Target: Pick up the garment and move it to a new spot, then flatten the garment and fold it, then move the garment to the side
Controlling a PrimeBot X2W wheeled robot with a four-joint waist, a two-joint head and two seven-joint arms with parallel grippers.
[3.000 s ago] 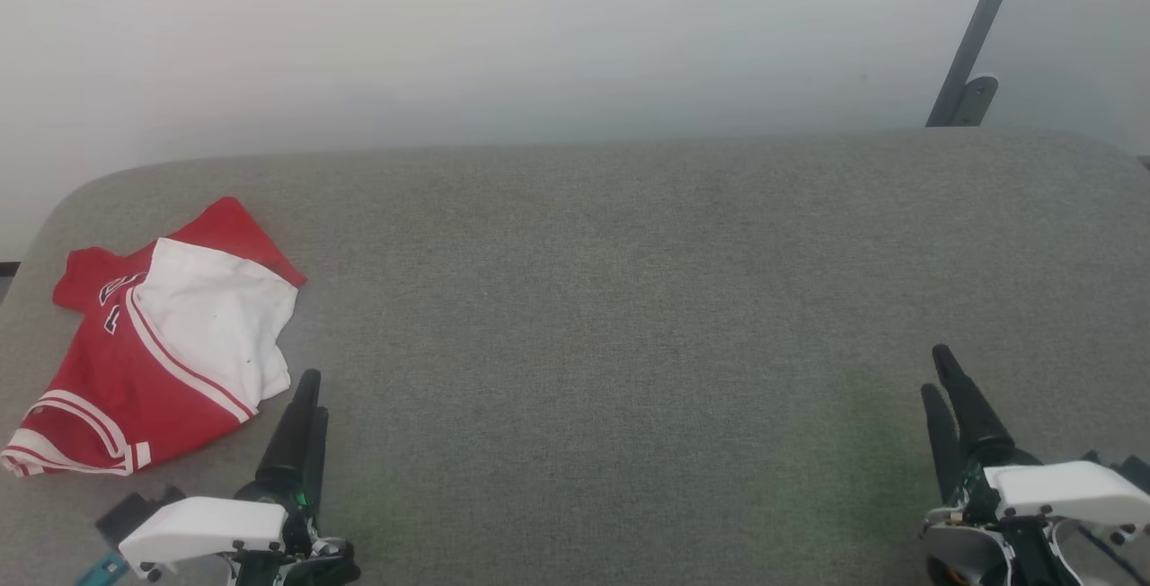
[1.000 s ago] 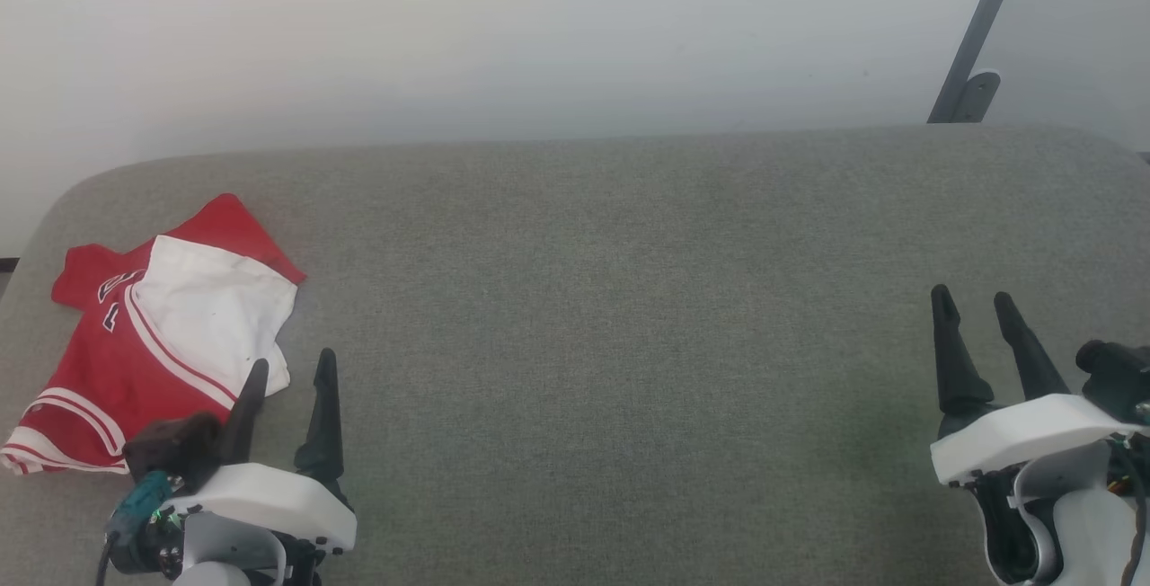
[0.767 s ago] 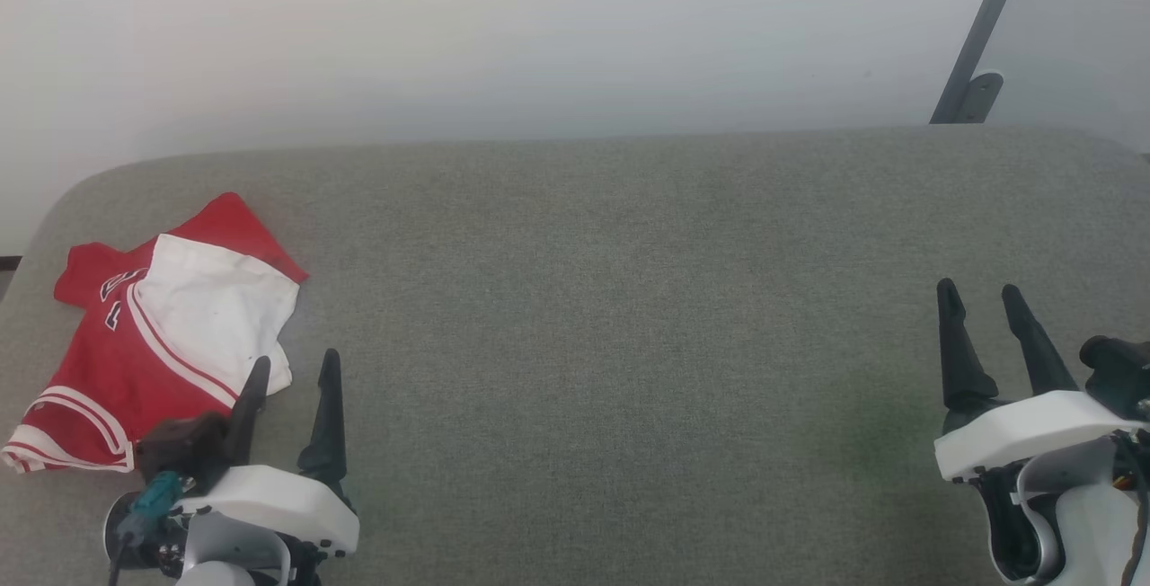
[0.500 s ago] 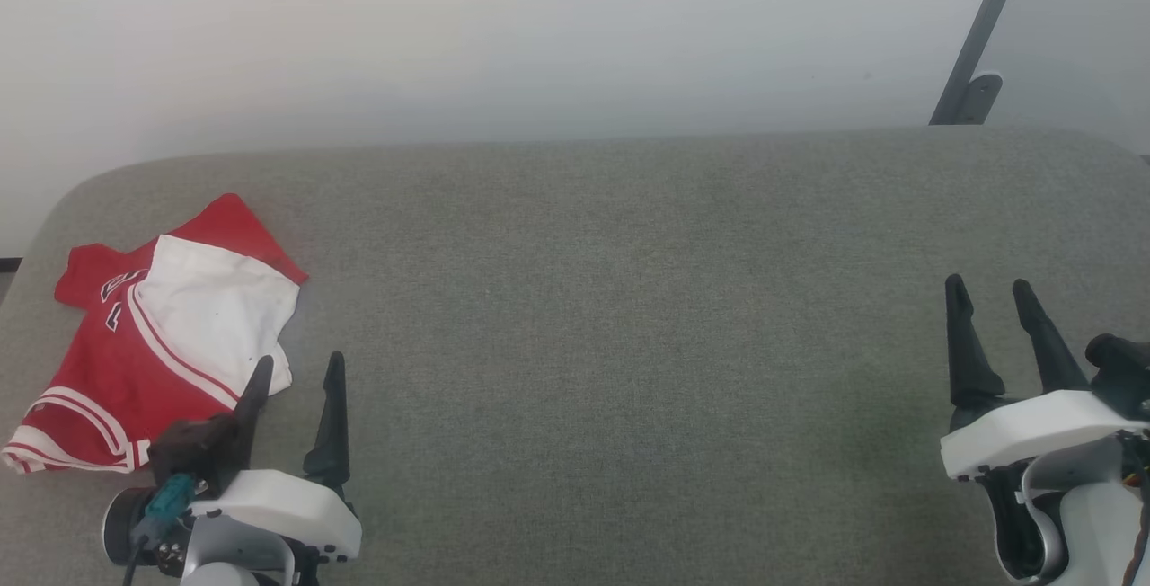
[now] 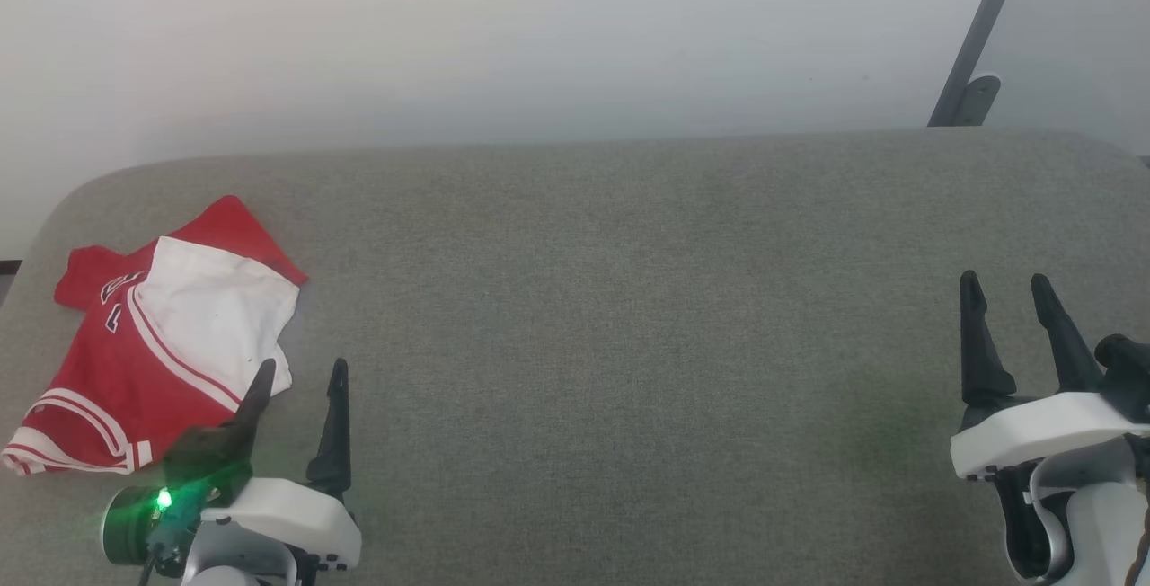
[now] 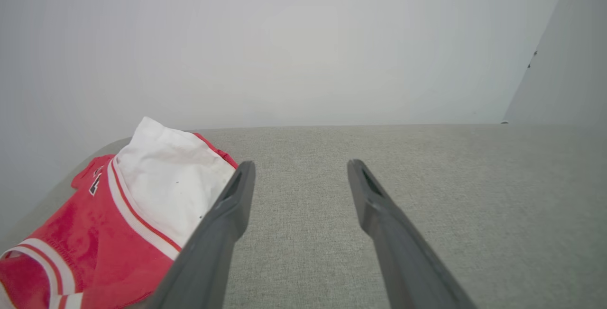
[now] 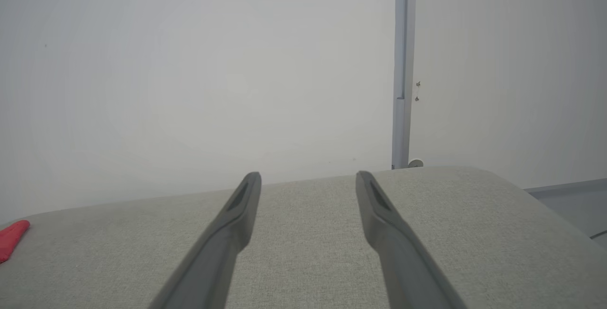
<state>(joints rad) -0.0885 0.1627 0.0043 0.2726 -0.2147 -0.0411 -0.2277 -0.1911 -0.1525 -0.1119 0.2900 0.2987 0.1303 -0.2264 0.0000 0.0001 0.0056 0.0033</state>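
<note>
garment [image 5: 135, 361] near left edge, table [image 5: 629, 298] stretching right

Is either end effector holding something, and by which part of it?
Nothing is held. The left end effector and the right end effector are open and empty; the garment lies on the grey surface.

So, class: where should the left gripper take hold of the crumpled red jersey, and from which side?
Probably the white sleeve folded atop the garment: its loose edge faces the open left gripper, so come in from the garment's right, low along the grey surface.
</note>
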